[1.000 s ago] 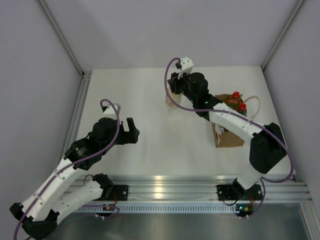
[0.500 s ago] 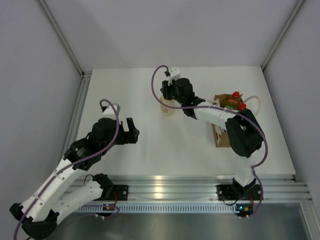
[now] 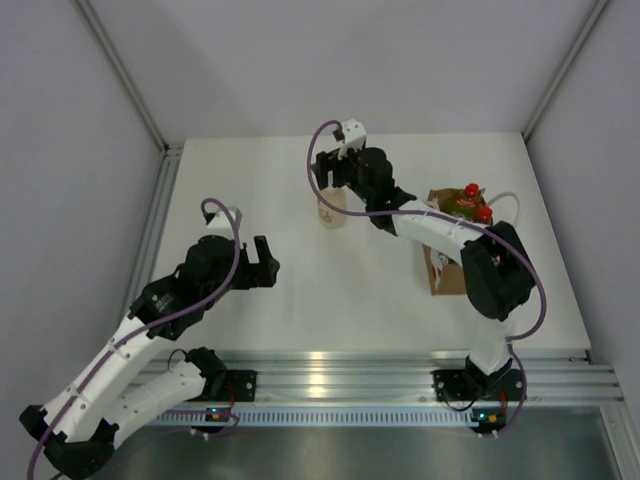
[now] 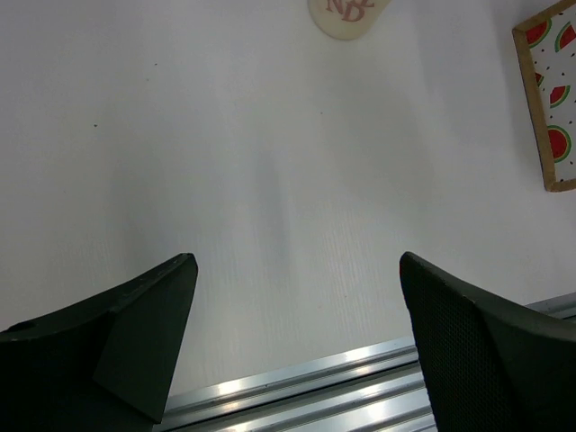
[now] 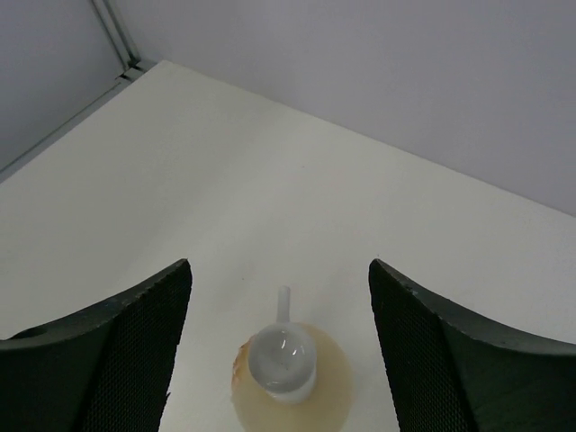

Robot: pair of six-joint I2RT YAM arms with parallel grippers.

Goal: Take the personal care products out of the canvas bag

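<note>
The right gripper (image 5: 279, 270) has let go of the cream bottle (image 5: 288, 376) near the counter's (image 3: 250, 180) far edge, jaws apart. Red-capped bottles (image 3: 476, 205) wait in the bag (image 3: 458, 275).

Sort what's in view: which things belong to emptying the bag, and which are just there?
Job: canvas bag; red-capped bottles in it; cream bottle standing on the table, below the open right claw.
Just there: table; aluminium rail along the near edge.
</note>
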